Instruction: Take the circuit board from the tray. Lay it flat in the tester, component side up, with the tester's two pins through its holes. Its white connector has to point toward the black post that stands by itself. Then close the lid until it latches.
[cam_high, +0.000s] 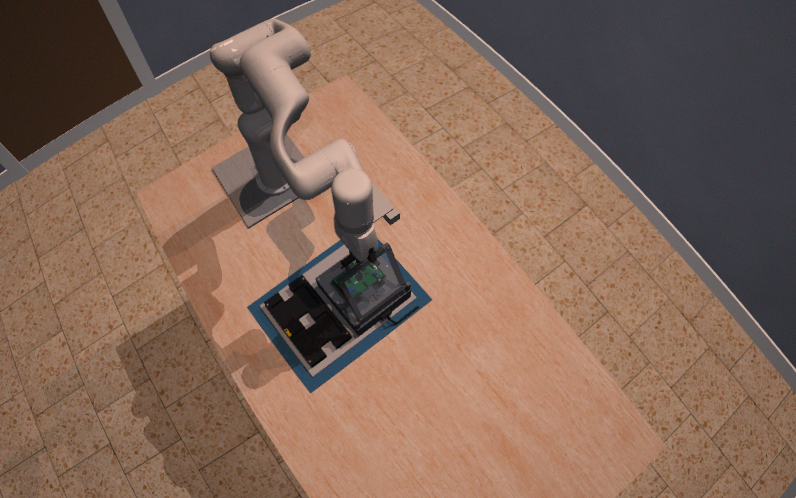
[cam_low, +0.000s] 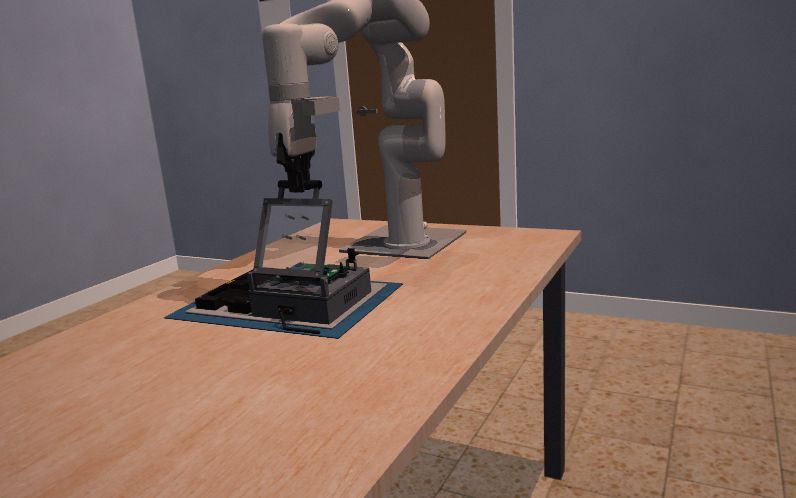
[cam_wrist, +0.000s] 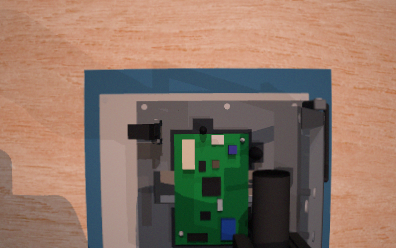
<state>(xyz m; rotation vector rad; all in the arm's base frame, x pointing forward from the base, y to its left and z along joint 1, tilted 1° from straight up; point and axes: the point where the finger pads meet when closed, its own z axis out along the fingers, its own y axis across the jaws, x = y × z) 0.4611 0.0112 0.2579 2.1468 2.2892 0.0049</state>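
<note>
The green circuit board (cam_wrist: 212, 187) lies flat in the dark tester (cam_low: 311, 290), component side up. Its white connector (cam_wrist: 188, 154) sits on the side of the board toward a lone black post (cam_wrist: 144, 131). The tester's clear lid (cam_low: 293, 234) stands nearly upright on its hinge, leaning slightly over the board. My gripper (cam_low: 299, 180) is above the tester, shut on the lid's handle bar (cam_low: 299, 187) at the lid's top edge. The board also shows in the overhead view (cam_high: 363, 280), partly under the arm. The black tray (cam_high: 305, 322) beside the tester holds no board.
Tester and tray stand on a grey plate on a blue mat (cam_high: 340, 311). A black cable (cam_low: 296, 325) sticks out of the tester's front. The arm's base plate (cam_low: 405, 243) lies behind the mat. The table's right edge has a dark leg (cam_low: 554, 369).
</note>
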